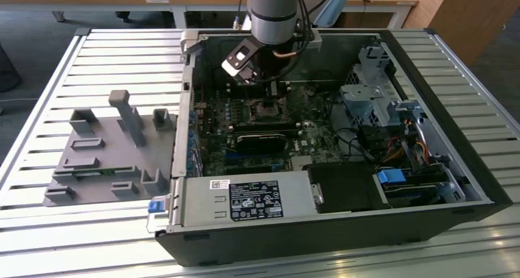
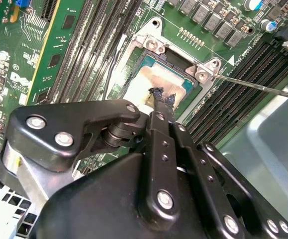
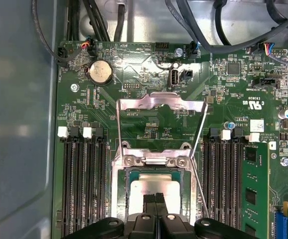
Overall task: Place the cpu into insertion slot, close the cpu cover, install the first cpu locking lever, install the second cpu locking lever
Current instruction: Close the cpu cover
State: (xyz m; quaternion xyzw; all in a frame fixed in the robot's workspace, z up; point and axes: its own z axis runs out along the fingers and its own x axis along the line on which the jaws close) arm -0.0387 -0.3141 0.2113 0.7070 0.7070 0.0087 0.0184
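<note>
Over insertion slot (image 3: 126,174) — pincer (image 3: 156,198) pressed together above seated cpu (image 3: 148,186) — cpu cover (image 3: 161,102) raised.

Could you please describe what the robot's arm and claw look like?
The arm is a round silver-grey tube with a darker grey band lower down. The claw is matte black: flat linked plates joined by silver screws, tapering to two slim fingers with ragged dark padding on the tips.
</note>
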